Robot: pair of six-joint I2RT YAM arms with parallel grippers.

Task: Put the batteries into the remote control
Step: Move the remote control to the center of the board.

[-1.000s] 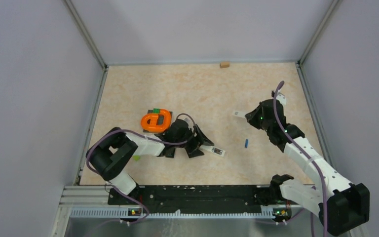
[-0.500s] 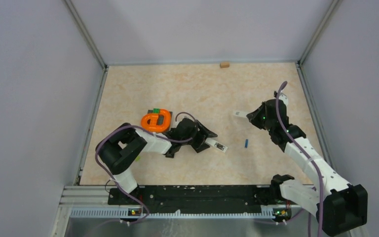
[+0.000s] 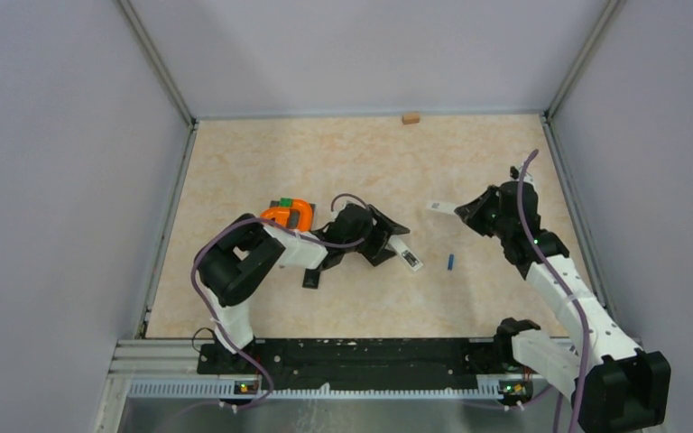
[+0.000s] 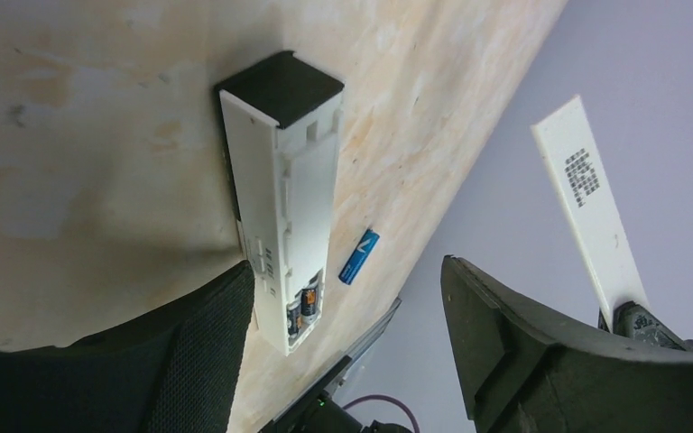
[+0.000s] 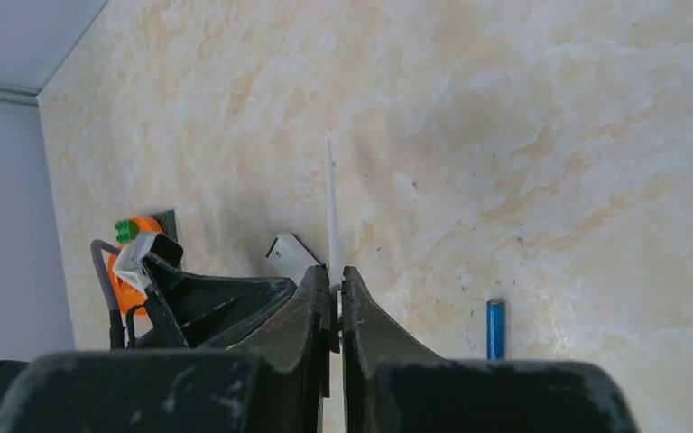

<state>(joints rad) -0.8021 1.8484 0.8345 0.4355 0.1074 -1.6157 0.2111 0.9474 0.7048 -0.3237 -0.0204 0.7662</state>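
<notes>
The white remote control (image 3: 407, 255) lies on the table with its battery bay uncovered. Two dark batteries (image 4: 305, 307) sit in the bay at the end of the remote (image 4: 284, 207). A blue battery (image 3: 450, 262) lies loose on the table just right of it, also seen as the blue battery (image 4: 358, 257) and the blue battery (image 5: 495, 329). My left gripper (image 3: 395, 242) is open, with one finger (image 4: 207, 343) against the remote's side and the other well clear. My right gripper (image 3: 463, 209) is shut on a thin white cover (image 3: 439, 207), held edge-on above the table as the cover (image 5: 332, 212).
An orange ring with a green block on a dark base (image 3: 287, 215) stands behind the left arm. A small black piece (image 3: 311, 278) lies near the left forearm. A tan block (image 3: 410, 117) sits at the far wall. Grey walls enclose the table.
My left gripper swung right and away from the near edge, and the remote turned and shifted with it. My right gripper drifted slightly right, still holding the cover.
</notes>
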